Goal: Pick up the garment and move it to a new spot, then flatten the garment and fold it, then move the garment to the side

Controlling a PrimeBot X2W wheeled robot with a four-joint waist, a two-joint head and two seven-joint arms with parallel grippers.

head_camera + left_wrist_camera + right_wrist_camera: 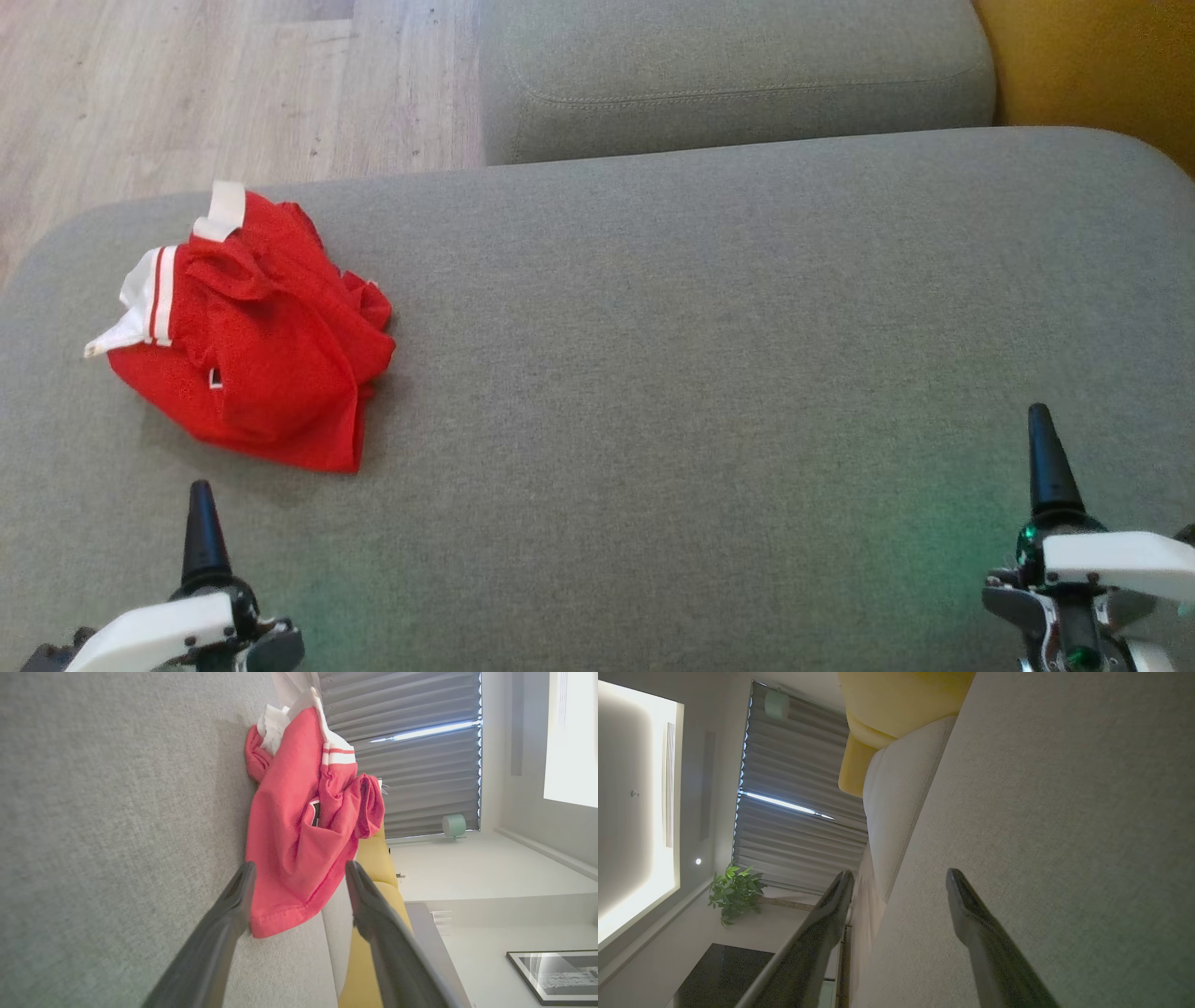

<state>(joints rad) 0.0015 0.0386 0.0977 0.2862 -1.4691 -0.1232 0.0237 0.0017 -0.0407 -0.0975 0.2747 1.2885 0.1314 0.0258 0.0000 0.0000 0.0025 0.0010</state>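
Red garment, trimmed in white with red stripes, lies crumpled in a loose heap on the far left part of a broad grey cushion, close to the cushion's left edge and well back from its near edge. A white band sticks up at the heap's far side, and a stitched hem points toward the cushion's near edge.

Over the cushion's near left corner, the robot's left jaws stand open and empty. One dark finger points at the heap from just short of it, not touching the cloth. In the left wrist view the hem shows between the two spread fingers, which hold nothing.

Over the cushion's near right corner, the right jaws are likewise open and hold nothing. Their dark finger is well apart from the garment, with bare grey fabric between them.

Beyond the cushion's far edge sits a second grey cushion, with yellow upholstery at its right and a pale wooden floor off the far left. A potted plant and grey pleated curtains appear past the cushion in the right wrist view.
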